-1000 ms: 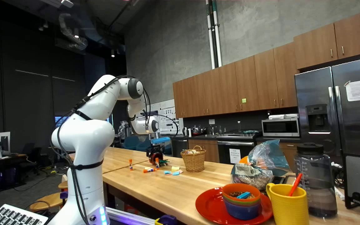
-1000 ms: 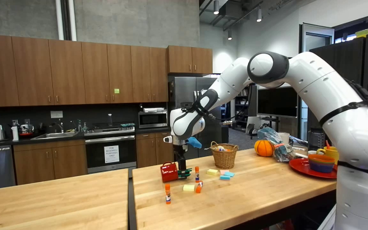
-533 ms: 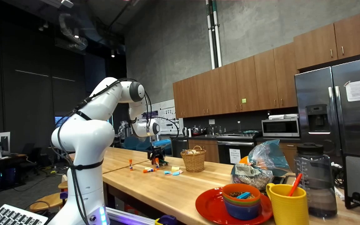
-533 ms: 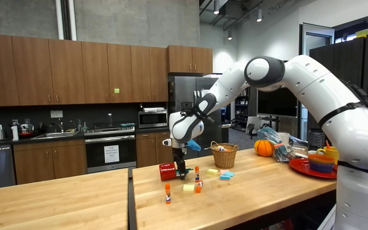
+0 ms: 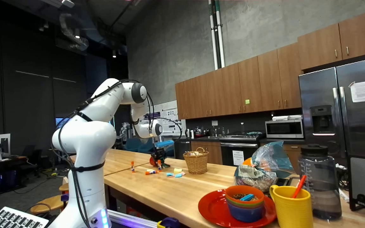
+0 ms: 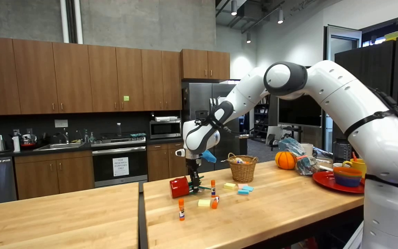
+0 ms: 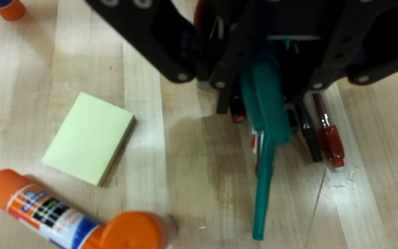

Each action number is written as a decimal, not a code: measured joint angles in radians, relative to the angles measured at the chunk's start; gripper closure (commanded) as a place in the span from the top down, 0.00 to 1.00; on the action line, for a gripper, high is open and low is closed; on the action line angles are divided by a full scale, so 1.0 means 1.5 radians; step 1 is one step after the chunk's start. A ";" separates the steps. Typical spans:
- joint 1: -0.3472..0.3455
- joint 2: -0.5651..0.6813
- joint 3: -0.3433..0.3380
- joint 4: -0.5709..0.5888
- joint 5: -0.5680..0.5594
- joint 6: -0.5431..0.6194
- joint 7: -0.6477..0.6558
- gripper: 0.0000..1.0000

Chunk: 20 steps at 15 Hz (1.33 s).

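The gripper, in an exterior view, points straight down at the bench, just beside the red cup, which lies tipped on its side; whether the two touch I can't make out from here; to the right of the cup, past the gripper, stand an upright glue stick and, farther off, a wicker basket; a yellow note pad and a lying glue stick are on the near right of the cup.

In an exterior view the cup is only a patch of red by the dark gripper; well apart from it, much closer to me, sit a red plate bearing stacked bowls, and a yellow mug.

In the wrist view a long teal thing lies between the gripper's fingers, its long axis running outward from the cup's side, thin end pointing away from the cup; the fingers stand either side of it, though whether they pinch it I cannot tell; a red pen and a dark pen lie beside it, also pointing away from the cup.
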 measured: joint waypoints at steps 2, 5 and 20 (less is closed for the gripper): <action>0.000 0.000 -0.002 0.001 0.000 0.001 0.001 0.07; -0.002 -0.002 -0.010 0.001 -0.001 0.001 0.002 0.07; -0.037 -0.055 -0.090 -0.039 -0.079 -0.014 0.027 0.07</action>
